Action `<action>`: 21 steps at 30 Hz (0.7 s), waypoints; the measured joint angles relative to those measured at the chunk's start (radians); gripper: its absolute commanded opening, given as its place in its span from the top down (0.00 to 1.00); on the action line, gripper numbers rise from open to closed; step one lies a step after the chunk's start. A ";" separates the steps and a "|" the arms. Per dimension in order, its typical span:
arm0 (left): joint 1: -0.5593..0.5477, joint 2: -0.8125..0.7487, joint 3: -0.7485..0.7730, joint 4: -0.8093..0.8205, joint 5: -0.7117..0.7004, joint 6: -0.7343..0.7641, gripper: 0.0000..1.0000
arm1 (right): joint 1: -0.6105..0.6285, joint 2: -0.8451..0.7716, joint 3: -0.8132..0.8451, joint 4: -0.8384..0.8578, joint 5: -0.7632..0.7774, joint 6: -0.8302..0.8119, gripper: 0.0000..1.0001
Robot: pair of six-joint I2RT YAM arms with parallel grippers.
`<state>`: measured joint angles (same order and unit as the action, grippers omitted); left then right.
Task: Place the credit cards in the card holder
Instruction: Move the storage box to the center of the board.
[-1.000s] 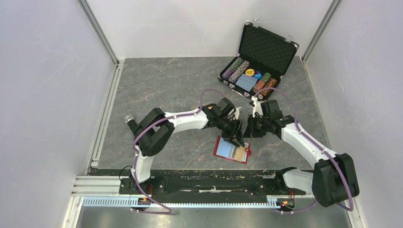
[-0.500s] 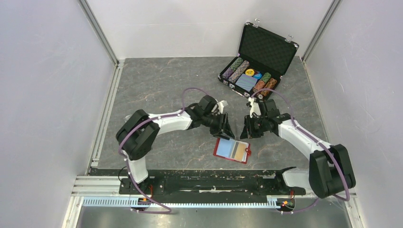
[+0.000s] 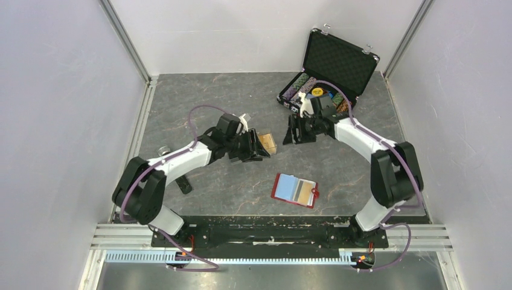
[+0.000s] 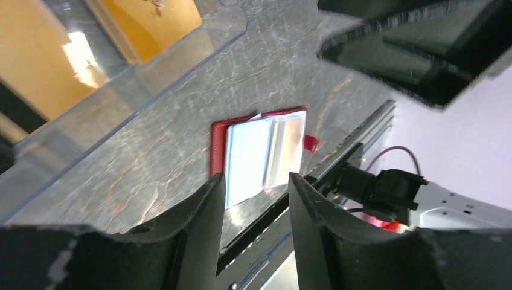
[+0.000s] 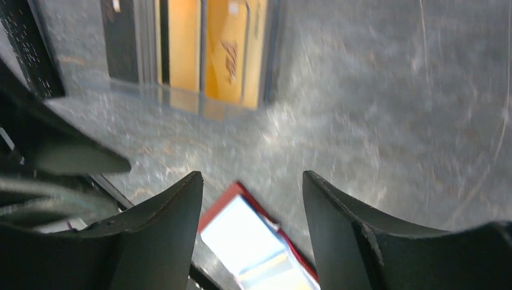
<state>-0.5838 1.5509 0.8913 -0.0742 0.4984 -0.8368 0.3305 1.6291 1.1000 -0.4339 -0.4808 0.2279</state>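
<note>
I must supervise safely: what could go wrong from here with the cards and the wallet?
The cards sit in a clear tray; the left gripper beside it might push the tray instead of picking one. The open wallet lies loose and could slide when a card is pushed in.

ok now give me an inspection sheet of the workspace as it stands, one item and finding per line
surface: dark grey marbled tabletop, no damage seen
job's things: red folding wallet with pale blue lining lies open near the front edge; orange, gold and black plastic cards sit in a clear plastic tray
clutter: open black chip case at far right, holding poker chips; small grey cylinder by the left arm
grippers: left gripper open, empty, at the tray; right gripper open, empty, near the tray
cables: purple cables loop along both arms
surroundings: white walls; metal rail at the near edge
</note>
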 measured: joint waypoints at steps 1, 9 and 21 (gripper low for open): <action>0.000 -0.023 0.012 -0.046 -0.032 0.028 0.49 | 0.011 0.034 0.041 0.007 0.001 0.005 0.35; -0.001 -0.140 0.084 -0.300 -0.238 0.203 0.47 | 0.114 0.286 0.323 0.004 0.023 0.034 0.42; -0.001 -0.152 0.085 -0.401 -0.288 0.254 0.47 | 0.226 0.364 0.397 -0.129 0.152 -0.047 0.58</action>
<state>-0.5846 1.3987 0.9768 -0.4751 0.2100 -0.5823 0.5568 1.9926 1.4975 -0.5632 -0.3286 0.1806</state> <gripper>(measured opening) 0.525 0.447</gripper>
